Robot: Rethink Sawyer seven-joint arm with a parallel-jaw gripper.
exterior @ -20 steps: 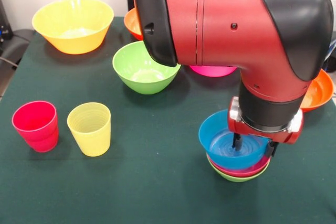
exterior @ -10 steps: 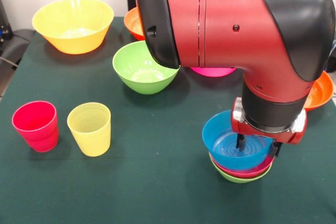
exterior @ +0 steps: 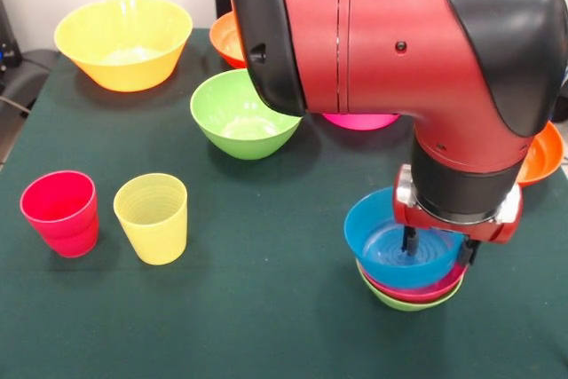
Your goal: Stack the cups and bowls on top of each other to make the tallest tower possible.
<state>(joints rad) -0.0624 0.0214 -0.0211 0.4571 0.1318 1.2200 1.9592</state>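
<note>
Gripper: the gripper (exterior: 437, 253) hangs under the red arm (exterior: 390, 42), one finger down inside the blue bowl (exterior: 390, 250), the other outside its right wall; the jaws straddle the rim, but whether they pinch it or have let go I cannot tell.
Tower: the tower (exterior: 410, 288) stands at the near right of the counter (exterior: 266, 326); blue bowl uppermost, pink bowl (exterior: 417, 291) under it, small light-green bowl (exterior: 410, 302) lowest, rims showing as bands.
Step in hand (judged): seating the blue bowl squarely in the stack.
Doing it well: keep the bowl level and centred on the pink rim; part the fingers fully, then lift straight up so the rim is not dragged sideways.
Cups: red cup (exterior: 60, 213) and yellow cup (exterior: 152, 217), upright, side by side at near left, well apart from the tower.
Loose bowls: large yellow-orange bowl (exterior: 123, 42) far left; green bowl (exterior: 245, 114) mid-counter; orange bowl (exterior: 224, 38) behind it; pink bowl (exterior: 359, 121) mostly hidden by the arm; orange bowl at right edge (exterior: 543, 153).
Obstructions: the right-edge orange bowl lies near the arm's wrist; the pink bowl sits under the arm's bulk.
</note>
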